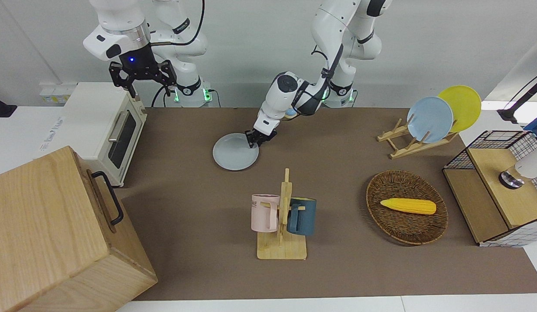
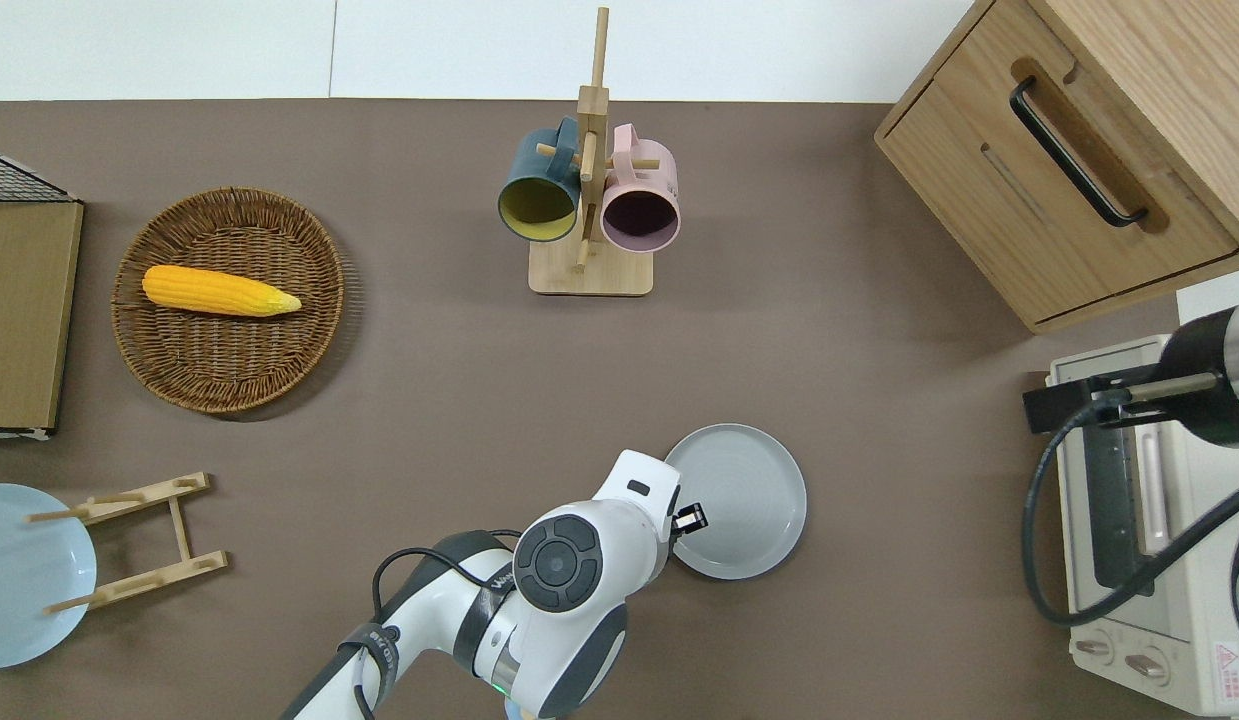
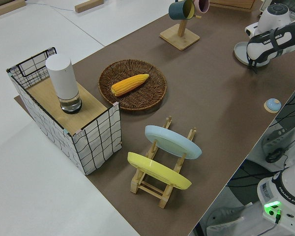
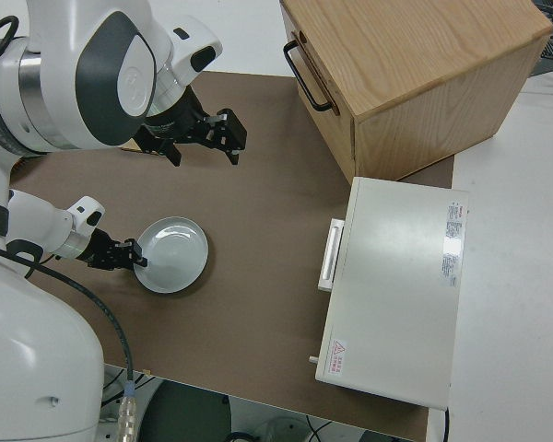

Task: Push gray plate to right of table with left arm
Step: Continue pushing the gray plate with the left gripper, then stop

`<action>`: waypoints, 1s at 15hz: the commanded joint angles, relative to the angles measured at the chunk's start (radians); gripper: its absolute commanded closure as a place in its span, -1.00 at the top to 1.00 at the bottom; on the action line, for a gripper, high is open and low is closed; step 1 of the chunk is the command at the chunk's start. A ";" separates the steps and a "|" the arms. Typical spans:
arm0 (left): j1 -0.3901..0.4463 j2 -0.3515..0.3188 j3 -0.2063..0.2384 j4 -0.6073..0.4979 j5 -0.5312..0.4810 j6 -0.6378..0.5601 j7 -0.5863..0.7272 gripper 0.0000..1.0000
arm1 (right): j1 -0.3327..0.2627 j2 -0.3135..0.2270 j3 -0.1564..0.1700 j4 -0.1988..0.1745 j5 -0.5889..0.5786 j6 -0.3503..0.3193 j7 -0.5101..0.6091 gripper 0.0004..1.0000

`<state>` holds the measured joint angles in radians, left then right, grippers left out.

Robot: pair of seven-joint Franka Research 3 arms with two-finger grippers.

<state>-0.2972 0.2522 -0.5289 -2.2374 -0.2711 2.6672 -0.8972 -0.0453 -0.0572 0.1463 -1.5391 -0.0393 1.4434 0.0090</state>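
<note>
The gray plate (image 1: 233,154) (image 2: 744,495) (image 4: 175,253) lies flat on the brown table (image 1: 337,268), about midway along it and nearer to the robots than the mug rack. My left gripper (image 1: 254,142) (image 2: 687,520) (image 4: 134,258) is down at table height, against the plate's rim on the side toward the left arm's end of the table. In the left side view the left arm's wrist covers most of the plate (image 3: 240,49). My right arm is parked with its gripper (image 1: 142,80) open and holding nothing.
A wooden mug rack (image 1: 281,216) holds a pink and a dark blue mug. A white toaster oven (image 1: 103,125) and a wooden cabinet (image 1: 47,229) stand at the right arm's end. A wicker basket (image 1: 374,190) with corn, a plate rack (image 1: 407,143) and a wire crate (image 1: 489,143) fill the left arm's end.
</note>
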 commanded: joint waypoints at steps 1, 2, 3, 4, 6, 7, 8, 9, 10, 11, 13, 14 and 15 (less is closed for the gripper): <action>-0.013 -0.005 0.017 0.009 -0.011 -0.050 0.000 0.98 | -0.007 -0.007 0.002 -0.004 0.002 -0.001 -0.020 0.99; -0.010 -0.016 0.017 0.009 -0.011 -0.062 0.001 0.98 | -0.007 -0.007 0.003 -0.004 0.002 -0.001 -0.020 0.99; -0.008 -0.024 0.017 0.009 -0.011 -0.081 0.003 0.98 | -0.007 -0.007 0.001 -0.004 0.002 -0.001 -0.020 0.99; -0.002 -0.031 0.018 0.009 -0.010 -0.101 0.007 0.98 | -0.007 -0.007 0.002 -0.004 0.002 -0.001 -0.020 0.99; 0.007 -0.042 0.021 0.009 -0.004 -0.116 0.027 0.99 | -0.007 -0.007 0.001 -0.004 0.002 -0.001 -0.020 0.99; 0.007 -0.045 0.035 0.009 -0.002 -0.127 0.034 0.99 | -0.007 -0.007 0.002 -0.004 0.002 -0.001 -0.020 0.99; 0.009 -0.053 0.059 0.010 0.000 -0.145 0.053 0.99 | -0.007 -0.007 0.001 -0.004 0.002 -0.001 -0.020 0.99; 0.016 -0.060 0.081 0.013 0.000 -0.179 0.093 0.99 | -0.007 -0.007 0.002 -0.004 0.002 -0.001 -0.020 0.99; 0.021 -0.071 0.104 0.019 0.000 -0.223 0.144 0.99 | -0.007 -0.007 0.001 -0.004 0.002 -0.001 -0.020 0.99; 0.027 -0.086 0.125 0.034 -0.003 -0.275 0.187 0.99 | -0.007 -0.007 0.001 -0.004 0.002 -0.001 -0.020 0.99; 0.029 -0.103 0.177 0.076 -0.007 -0.386 0.250 0.99 | -0.007 -0.007 0.002 -0.004 0.002 -0.001 -0.020 0.99; 0.033 -0.108 0.202 0.096 -0.007 -0.436 0.279 0.99 | -0.007 -0.007 0.003 -0.004 0.002 -0.001 -0.020 0.99; 0.035 -0.113 0.229 0.113 -0.005 -0.482 0.318 0.99 | -0.007 -0.007 0.001 -0.004 0.002 -0.001 -0.020 0.99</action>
<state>-0.2707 0.1732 -0.3592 -2.1737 -0.2704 2.3268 -0.6769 -0.0453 -0.0572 0.1463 -1.5391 -0.0393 1.4434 0.0090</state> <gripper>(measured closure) 0.004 0.004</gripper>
